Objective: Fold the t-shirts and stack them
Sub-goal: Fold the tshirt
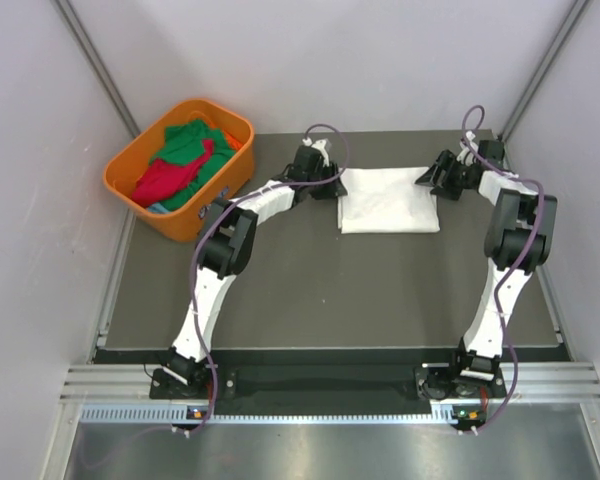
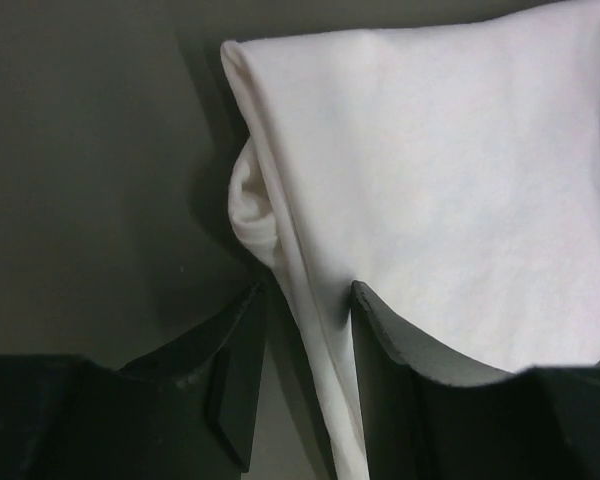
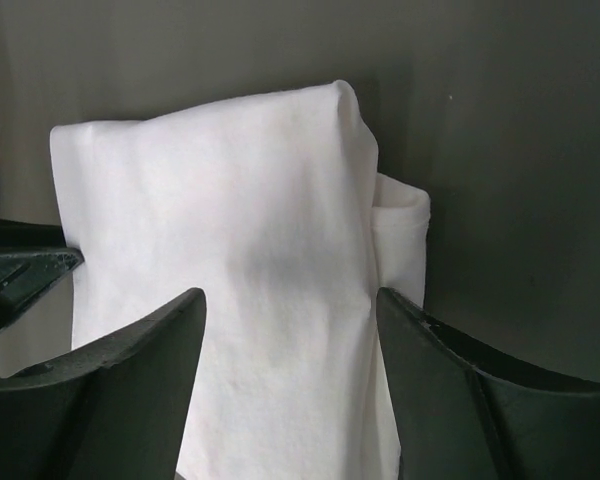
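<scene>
A white t-shirt lies folded into a rectangle at the back middle of the dark table; no red print shows. My left gripper is at the shirt's left edge. In the left wrist view it is open, with the shirt's folded edge running between the fingers, against the right one. My right gripper is at the shirt's right edge. In the right wrist view it is wide open over the shirt. A green t-shirt and a red t-shirt lie crumpled in the basket.
The orange plastic basket stands at the table's back left corner, partly off the mat. Grey walls close in at the left, back and right. The dark table mat stretches between the arms toward the near edge.
</scene>
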`<control>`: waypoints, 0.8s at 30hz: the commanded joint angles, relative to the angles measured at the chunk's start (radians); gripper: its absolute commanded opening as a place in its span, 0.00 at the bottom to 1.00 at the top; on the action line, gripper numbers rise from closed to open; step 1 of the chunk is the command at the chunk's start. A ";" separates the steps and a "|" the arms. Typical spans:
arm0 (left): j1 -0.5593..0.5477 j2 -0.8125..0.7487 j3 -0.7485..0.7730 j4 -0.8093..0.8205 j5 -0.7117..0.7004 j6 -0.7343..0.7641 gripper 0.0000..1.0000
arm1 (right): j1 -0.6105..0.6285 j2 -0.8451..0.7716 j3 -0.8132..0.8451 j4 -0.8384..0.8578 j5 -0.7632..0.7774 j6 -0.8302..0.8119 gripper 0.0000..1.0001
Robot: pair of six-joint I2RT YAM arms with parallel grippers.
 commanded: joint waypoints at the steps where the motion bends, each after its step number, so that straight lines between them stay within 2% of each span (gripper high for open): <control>1: 0.005 0.037 0.096 -0.025 -0.019 0.022 0.45 | -0.017 -0.061 0.017 0.035 0.007 -0.019 0.70; 2: 0.005 0.045 0.108 -0.025 -0.026 0.025 0.45 | -0.018 -0.060 0.023 0.029 0.021 -0.025 0.71; 3: 0.006 0.051 0.121 -0.028 -0.026 0.026 0.45 | -0.019 -0.051 0.029 0.022 0.027 -0.025 0.79; 5: 0.009 0.074 0.154 -0.028 -0.026 0.023 0.45 | -0.017 -0.032 0.064 -0.010 0.040 -0.035 0.87; 11: 0.023 0.108 0.185 -0.012 -0.020 -0.006 0.44 | -0.014 0.041 0.121 -0.047 0.047 -0.038 0.89; 15: 0.031 0.123 0.182 0.032 0.023 -0.031 0.41 | -0.002 0.092 0.162 -0.070 0.034 -0.035 0.86; 19: 0.031 0.131 0.184 0.086 0.088 -0.054 0.29 | 0.014 0.120 0.176 -0.056 0.023 -0.012 0.84; 21: 0.034 0.135 0.184 0.113 0.110 -0.067 0.24 | 0.018 0.138 0.178 -0.033 -0.003 0.008 0.81; 22: 0.037 0.137 0.182 0.123 0.130 -0.089 0.20 | 0.017 0.146 0.172 0.025 -0.062 0.055 0.79; 23: 0.045 0.142 0.182 0.132 0.142 -0.103 0.14 | 0.011 0.168 0.167 0.054 -0.083 0.083 0.74; 24: 0.049 0.145 0.174 0.158 0.154 -0.119 0.13 | 0.006 0.179 0.172 0.096 -0.101 0.106 0.70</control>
